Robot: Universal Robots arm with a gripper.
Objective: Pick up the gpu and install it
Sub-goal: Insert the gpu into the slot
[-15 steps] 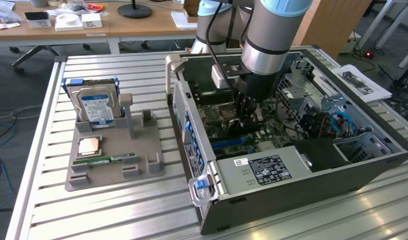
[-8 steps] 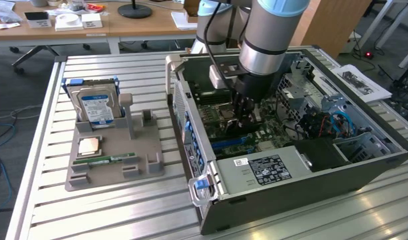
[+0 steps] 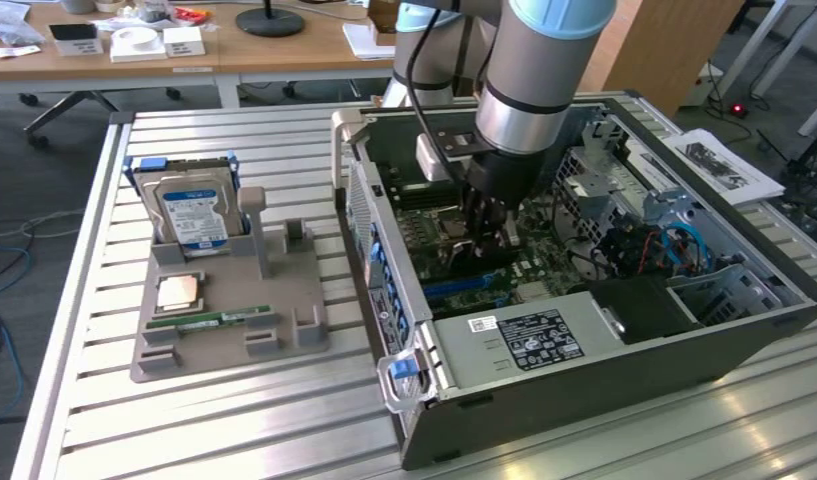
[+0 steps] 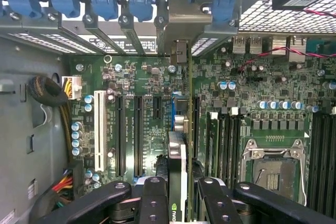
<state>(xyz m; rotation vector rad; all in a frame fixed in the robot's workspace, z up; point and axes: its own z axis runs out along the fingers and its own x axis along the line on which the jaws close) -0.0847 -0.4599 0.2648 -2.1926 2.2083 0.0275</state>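
Aluminium slatted table [image 3: 248, 430], wooden desk [image 3: 288, 50] behind; pincer [image 4: 178, 203] holds gpu [image 4: 177, 153].

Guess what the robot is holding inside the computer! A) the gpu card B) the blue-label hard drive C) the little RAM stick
A: its fingers pinch the gpu edge-on over the motherboard; the hard drive and RAM stick sit outside on the grey holder.

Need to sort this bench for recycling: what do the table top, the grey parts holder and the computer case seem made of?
The table top: likely bare aluminium, pale ribbed slats with soft glare. The parts holder: probably matte grey plastic, dull, no shine. The computer case: seemingly sheet steel, dark painted outside, bare silvery perforated panels inside.
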